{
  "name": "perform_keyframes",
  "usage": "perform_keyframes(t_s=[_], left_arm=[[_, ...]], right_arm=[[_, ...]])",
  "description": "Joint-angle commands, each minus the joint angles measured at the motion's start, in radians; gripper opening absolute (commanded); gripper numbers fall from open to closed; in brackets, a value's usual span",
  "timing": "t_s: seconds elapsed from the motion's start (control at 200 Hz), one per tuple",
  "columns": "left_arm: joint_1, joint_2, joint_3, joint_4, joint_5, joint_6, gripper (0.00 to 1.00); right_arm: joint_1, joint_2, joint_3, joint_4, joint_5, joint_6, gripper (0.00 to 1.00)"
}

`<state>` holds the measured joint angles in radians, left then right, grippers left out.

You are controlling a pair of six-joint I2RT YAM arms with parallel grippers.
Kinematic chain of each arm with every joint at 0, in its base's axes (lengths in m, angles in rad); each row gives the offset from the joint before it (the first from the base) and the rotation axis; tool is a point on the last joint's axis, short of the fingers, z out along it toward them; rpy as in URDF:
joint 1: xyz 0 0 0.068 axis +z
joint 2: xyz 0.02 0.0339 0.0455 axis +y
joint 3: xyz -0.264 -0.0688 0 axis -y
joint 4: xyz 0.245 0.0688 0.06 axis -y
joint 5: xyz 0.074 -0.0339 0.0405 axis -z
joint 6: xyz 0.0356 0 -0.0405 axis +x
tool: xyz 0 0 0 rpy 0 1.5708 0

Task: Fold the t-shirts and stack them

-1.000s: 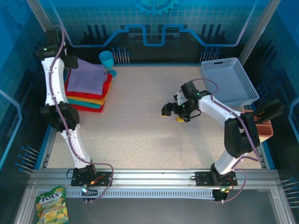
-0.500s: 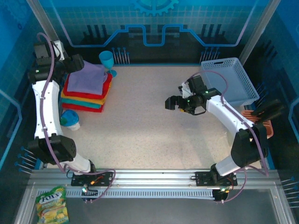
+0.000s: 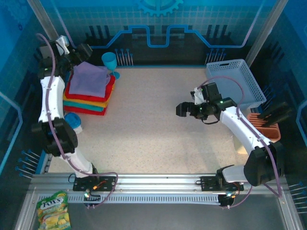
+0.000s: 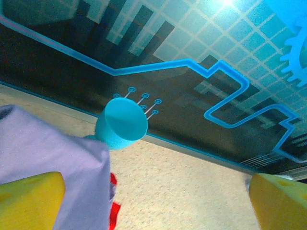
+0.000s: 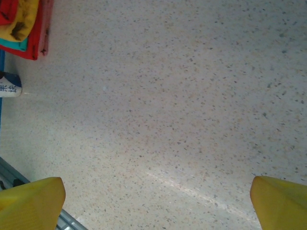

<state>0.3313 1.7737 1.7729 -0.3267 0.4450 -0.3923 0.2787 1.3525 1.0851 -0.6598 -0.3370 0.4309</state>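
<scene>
We see the lavender t-shirt [image 3: 90,79] topping the folded stack [image 3: 88,101] of red, yellow-orange and teal t-shirts. It lies well below our left pincer [image 3: 79,53], whose jaws gape wide and hold nothing. A teal cup [image 3: 109,61] stands just beside the stack. Our right pincer [image 3: 183,109], well apart from the stack, hangs spread wide and empty over the bare counter [image 3: 144,129].
</scene>
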Motion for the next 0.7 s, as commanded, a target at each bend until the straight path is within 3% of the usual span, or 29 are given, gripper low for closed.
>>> perform_keyframes(t_s=[0.0, 0.265, 0.545, 0.695], left_arm=[[0.011, 0.081, -0.028, 0.232, 0.116, -0.152, 0.99], [0.035, 0.258, 0.008, 0.379, 0.118, -0.262, 0.99], [0.106, 0.315, -0.093, 0.528, 0.117, -0.355, 0.99], [0.126, 0.339, -0.101, 0.518, 0.115, -0.355, 0.98]], right_arm=[[-0.021, -0.026, -0.035, 0.014, -0.004, -0.02, 1.0], [-0.038, -0.035, -0.065, 0.02, -0.017, -0.009, 1.0], [-0.04, -0.02, -0.073, 0.019, -0.023, -0.012, 1.0], [-0.038, -0.014, -0.067, 0.008, -0.023, -0.008, 1.0]])
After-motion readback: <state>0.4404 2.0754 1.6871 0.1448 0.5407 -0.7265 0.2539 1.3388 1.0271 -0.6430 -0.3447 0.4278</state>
